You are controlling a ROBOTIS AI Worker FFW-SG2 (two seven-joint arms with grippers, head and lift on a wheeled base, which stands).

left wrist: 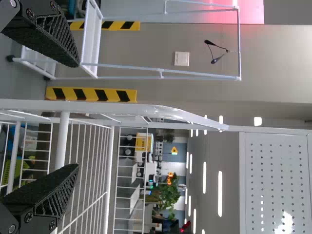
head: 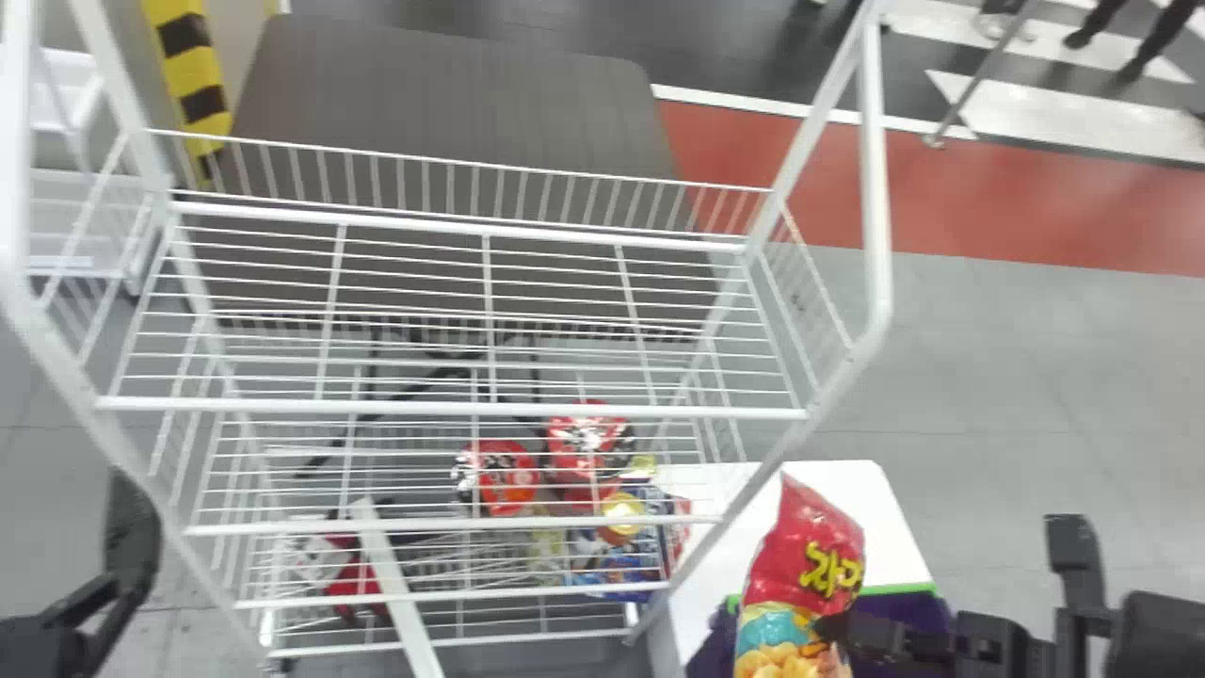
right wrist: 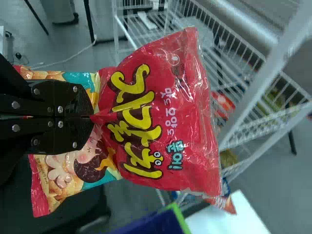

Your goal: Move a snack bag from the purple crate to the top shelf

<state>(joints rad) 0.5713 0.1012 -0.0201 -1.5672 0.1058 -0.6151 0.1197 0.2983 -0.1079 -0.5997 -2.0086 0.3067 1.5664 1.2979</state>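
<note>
Centrally in the head view stands a white wire rack, its top shelf [head: 452, 407] across the middle and reaching toward eleven o'clock. At five o'clock, just outside the rack's near corner, is the bag [head: 800, 574]: red at the top, teal and snack-patterned below. The right gripper [head: 833, 629] comes in from four o'clock, its jaws clenched on the bag; the right wrist view shows the red film creased at the fingertips. Behind the bag, between four and five, is the purple crate [head: 904, 607] with a green rim, near a white surface [head: 890, 518]. Red packs [head: 499, 477] and a blue pack [head: 621, 565] lie lower in the rack, around six. At eight, the left gripper [head: 130, 541] is beside the rack, its jaws spread wide and holding nothing. A dark table [head: 452, 104] is at twelve.
</note>
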